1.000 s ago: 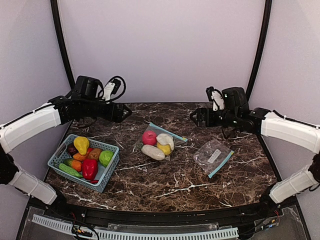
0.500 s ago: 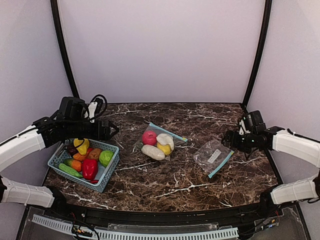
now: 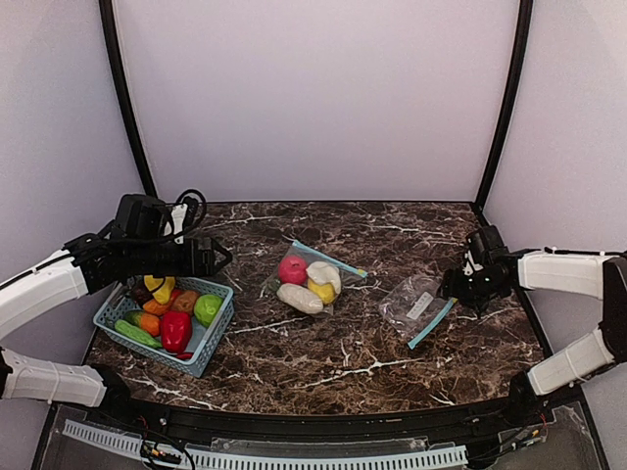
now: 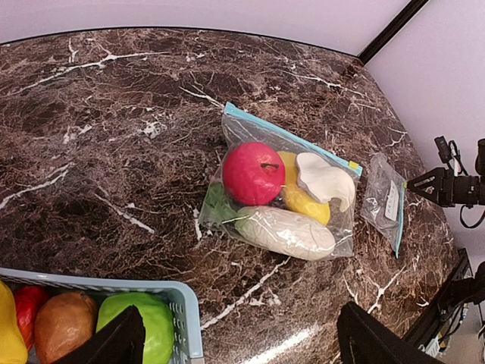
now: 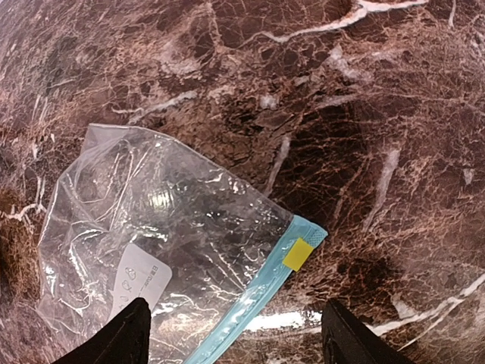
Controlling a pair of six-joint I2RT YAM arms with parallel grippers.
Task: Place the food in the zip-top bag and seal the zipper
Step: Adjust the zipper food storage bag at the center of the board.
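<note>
Top view: teal lattice basket [image 3: 214,345] near-left, glossy plastic food [image 3: 176,328] heaped inside. Right wrist shows yellow tab [image 5: 298,254] at corner of crinkled empty bag [image 5: 151,212]. Fingers wide on left gripper [image 3: 217,257] and right gripper [image 5: 239,334], nothing held.

Tabletop [image 4: 114,152] looks like polished brown marble, smooth and shiny. The empty bag [image 5: 174,212] is thin clear crinkly plastic film with a paper-looking label [image 5: 140,280]; toy food [image 4: 253,173] is glossy hard plastic, basket [image 4: 191,326] a duller plastic
</note>
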